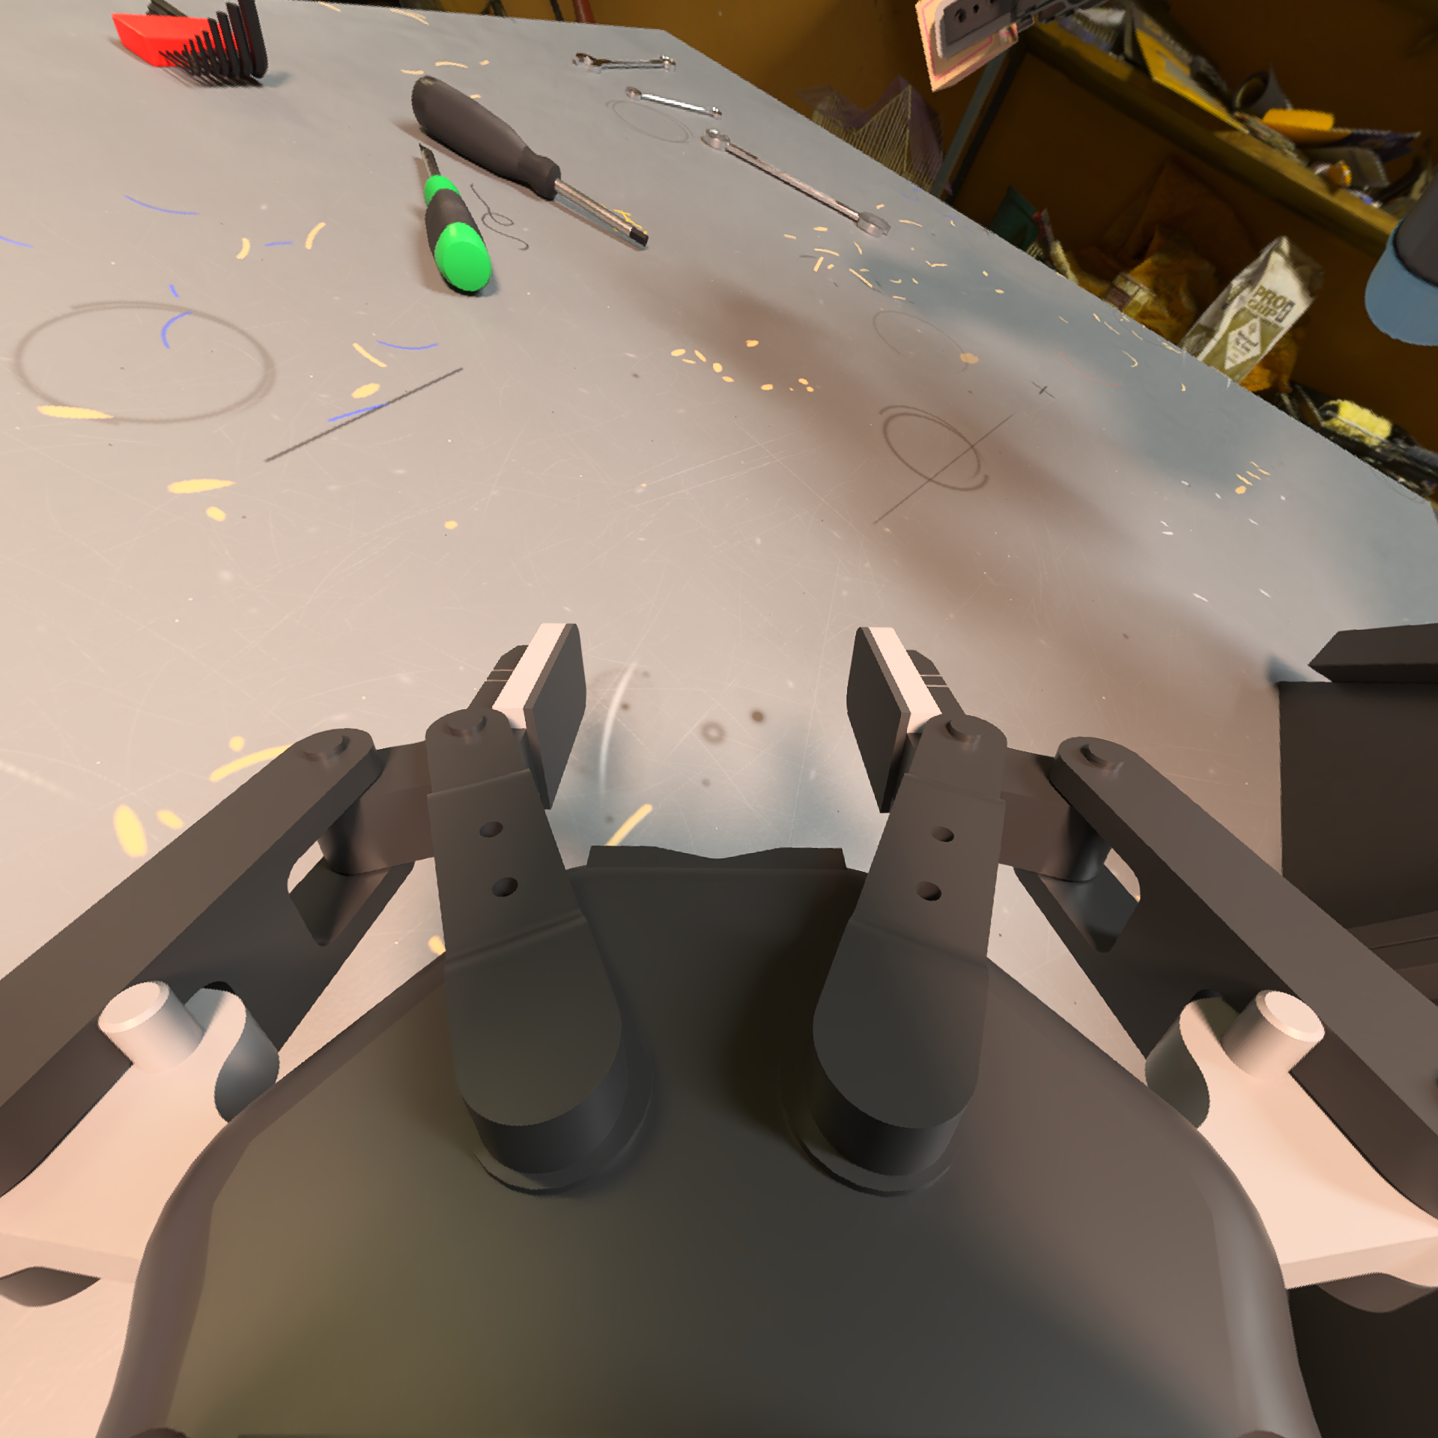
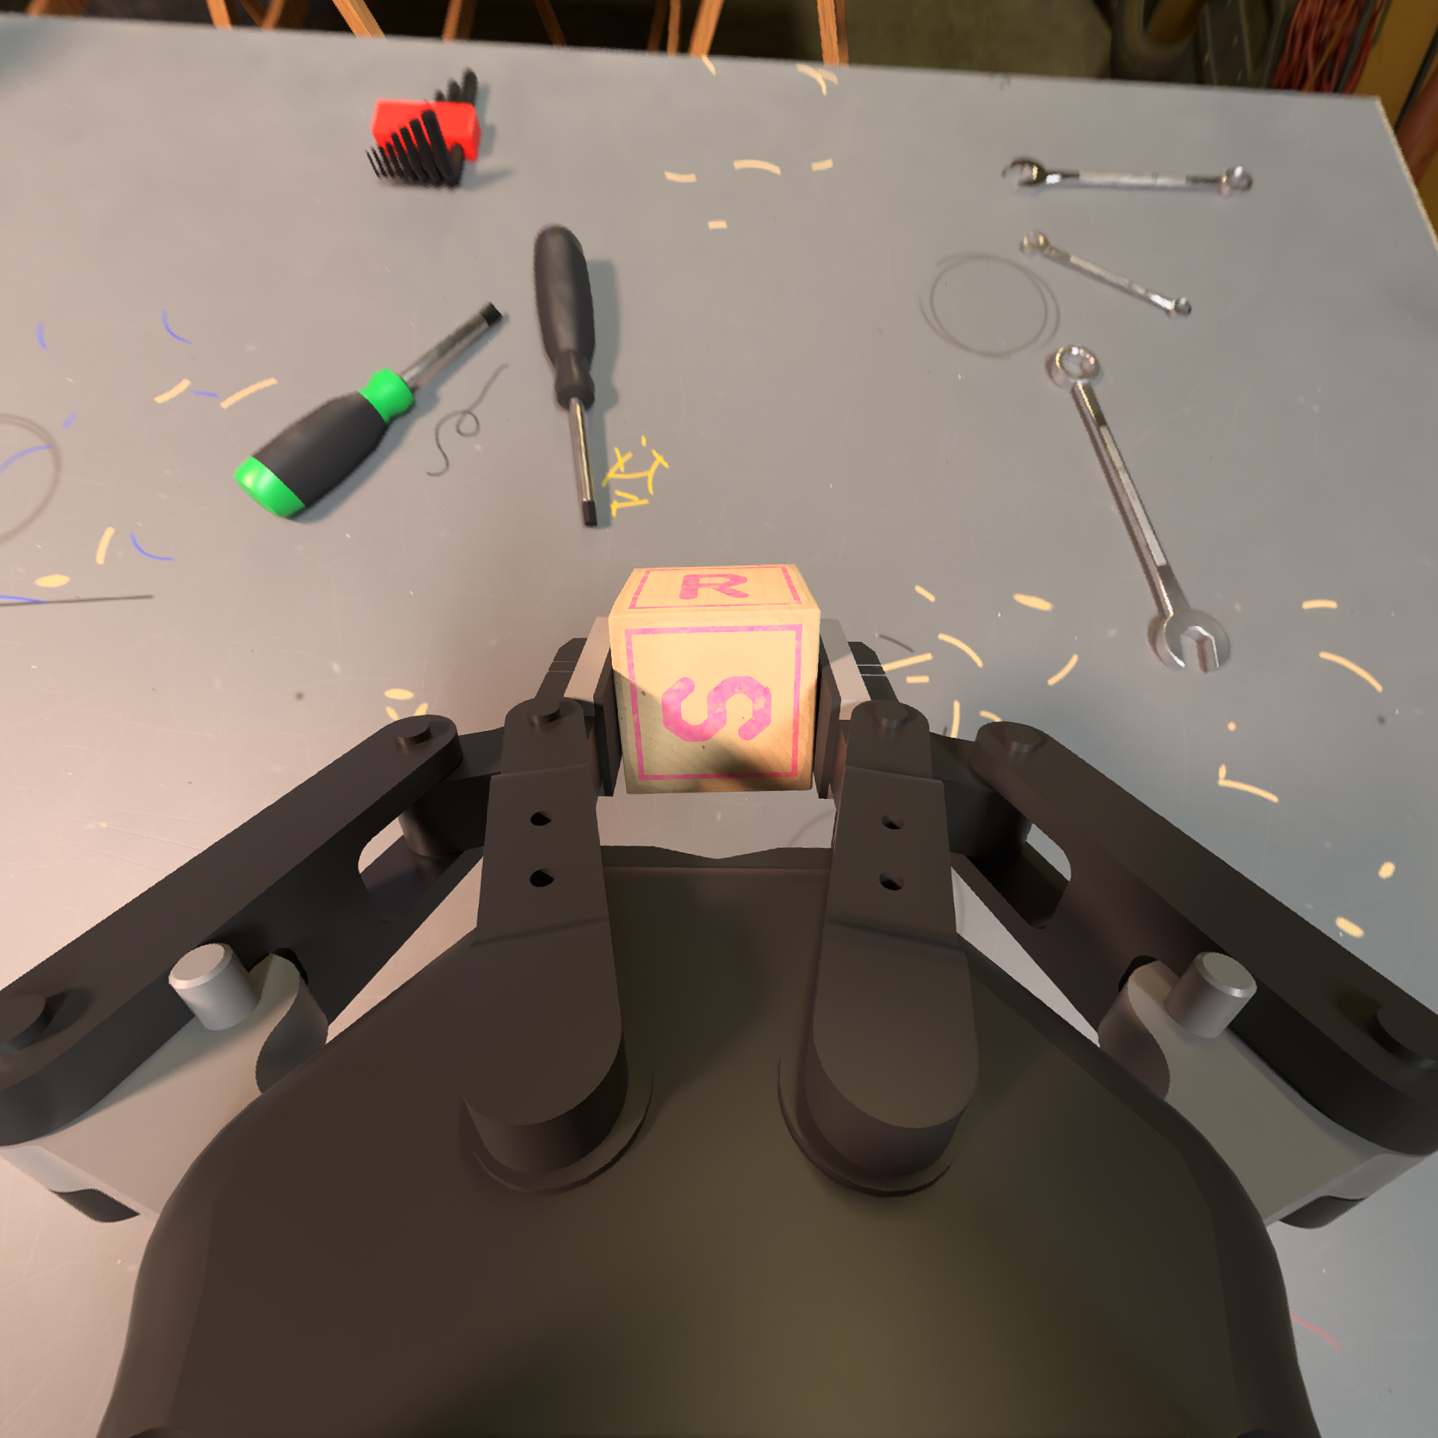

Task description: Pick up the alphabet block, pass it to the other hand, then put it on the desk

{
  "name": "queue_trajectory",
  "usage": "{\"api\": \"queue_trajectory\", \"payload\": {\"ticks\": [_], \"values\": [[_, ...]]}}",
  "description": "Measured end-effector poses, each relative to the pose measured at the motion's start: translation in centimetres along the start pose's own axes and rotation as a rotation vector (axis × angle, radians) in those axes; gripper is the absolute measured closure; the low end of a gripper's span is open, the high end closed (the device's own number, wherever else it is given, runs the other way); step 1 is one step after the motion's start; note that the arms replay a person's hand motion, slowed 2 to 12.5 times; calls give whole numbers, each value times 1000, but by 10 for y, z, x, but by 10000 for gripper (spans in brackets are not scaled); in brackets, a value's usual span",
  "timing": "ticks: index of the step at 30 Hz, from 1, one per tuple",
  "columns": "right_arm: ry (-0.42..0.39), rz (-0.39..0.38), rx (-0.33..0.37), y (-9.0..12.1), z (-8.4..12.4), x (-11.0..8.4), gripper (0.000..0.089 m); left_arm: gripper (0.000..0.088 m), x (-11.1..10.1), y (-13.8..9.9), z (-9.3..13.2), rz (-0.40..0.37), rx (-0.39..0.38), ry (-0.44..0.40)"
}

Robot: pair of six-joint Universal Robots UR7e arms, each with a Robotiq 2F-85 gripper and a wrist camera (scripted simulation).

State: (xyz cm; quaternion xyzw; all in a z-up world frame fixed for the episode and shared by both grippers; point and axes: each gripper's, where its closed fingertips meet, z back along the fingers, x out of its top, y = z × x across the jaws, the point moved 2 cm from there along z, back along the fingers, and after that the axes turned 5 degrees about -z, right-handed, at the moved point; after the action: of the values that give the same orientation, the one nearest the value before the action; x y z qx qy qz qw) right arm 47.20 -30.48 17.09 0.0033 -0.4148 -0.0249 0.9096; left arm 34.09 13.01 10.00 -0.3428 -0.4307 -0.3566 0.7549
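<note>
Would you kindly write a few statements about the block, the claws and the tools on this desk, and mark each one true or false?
1. The right claw is shut on the pale wooden alphabet block with pink print. True.
2. The left claw holds a block too. False: it is open, with nothing between its fingers.
3. Three silver metal wrenches lie on the grey desk. True: one long, two shorter.
4. The green-and-black screwdriver stands upright. False: it lies flat, beside the all-black screwdriver.
5. The red holder of black hex keys sits at the far side of the desk. True.
</note>
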Motion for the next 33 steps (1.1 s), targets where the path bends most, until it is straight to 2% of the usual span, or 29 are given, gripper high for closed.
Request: {"api": "queue_trajectory", "payload": {"ticks": [11,24,33], "values": [[185,-60,-48,-18,-18,-24,504,287,-1,3,-1,10,-2,5],[320,-134,-37,-24,-33,-47,504,287,-2,5,-2,28,-8,10],[413,-161,-68,-31,-40,-62,504,287,-4,5,-3,38,-13,14]]}}
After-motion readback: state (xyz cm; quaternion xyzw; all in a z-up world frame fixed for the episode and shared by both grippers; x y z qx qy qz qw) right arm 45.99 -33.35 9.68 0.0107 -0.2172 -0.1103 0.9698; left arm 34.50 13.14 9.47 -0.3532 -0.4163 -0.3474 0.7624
